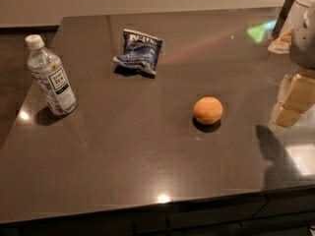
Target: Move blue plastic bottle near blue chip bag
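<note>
The gripper (291, 104) hangs at the right border of the camera view, above the right side of the dark countertop (147, 171). It is partly cut off by the frame, and whether it is released or clenched cannot be told; nothing can be made out in its grasp. Its arm (304, 28) rises above it and is also cropped at the right. Nearest to it, an orange (207, 110) sits alone near the middle of the counter, with bare surface all around. Farther back and to the left, the blue chip bag (140, 51) lies crumpled, well in from the far edge. The blue plastic bottle (50, 77) stands upright near the counter's left edge, well apart from the bag, with open countertop between them. The lettering on the bag is not legible. The front edge runs along the bottom of the view.
</note>
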Controlling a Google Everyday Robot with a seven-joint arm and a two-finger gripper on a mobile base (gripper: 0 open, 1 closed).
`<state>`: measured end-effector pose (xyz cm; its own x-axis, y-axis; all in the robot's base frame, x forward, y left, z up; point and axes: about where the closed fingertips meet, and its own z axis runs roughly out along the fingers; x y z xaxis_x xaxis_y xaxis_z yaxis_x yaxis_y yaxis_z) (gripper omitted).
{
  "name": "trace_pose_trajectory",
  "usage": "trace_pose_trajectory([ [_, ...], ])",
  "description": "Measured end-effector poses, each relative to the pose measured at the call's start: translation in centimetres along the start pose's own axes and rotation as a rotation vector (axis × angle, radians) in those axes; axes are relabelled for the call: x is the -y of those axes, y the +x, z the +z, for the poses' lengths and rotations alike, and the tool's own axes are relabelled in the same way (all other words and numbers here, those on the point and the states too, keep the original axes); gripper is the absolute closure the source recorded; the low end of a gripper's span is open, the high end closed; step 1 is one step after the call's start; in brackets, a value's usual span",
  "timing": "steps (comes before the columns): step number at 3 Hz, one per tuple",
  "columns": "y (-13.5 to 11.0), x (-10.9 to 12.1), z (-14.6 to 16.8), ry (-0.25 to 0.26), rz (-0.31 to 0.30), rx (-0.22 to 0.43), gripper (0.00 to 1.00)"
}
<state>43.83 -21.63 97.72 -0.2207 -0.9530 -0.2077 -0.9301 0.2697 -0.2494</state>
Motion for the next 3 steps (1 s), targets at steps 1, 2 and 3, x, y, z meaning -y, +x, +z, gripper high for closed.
trace_pose_trajectory([
  [1, -0.1, 0.1, -0.1, 0.002, 0.001, 0.002, 0.00],
  [2, -3.1, 1.3, 0.5, 0.013, -0.016, 0.078, 0.00],
  [3, -8.0, 2.8, 1.8, 0.026, -0.056, 0.186, 0.00],
])
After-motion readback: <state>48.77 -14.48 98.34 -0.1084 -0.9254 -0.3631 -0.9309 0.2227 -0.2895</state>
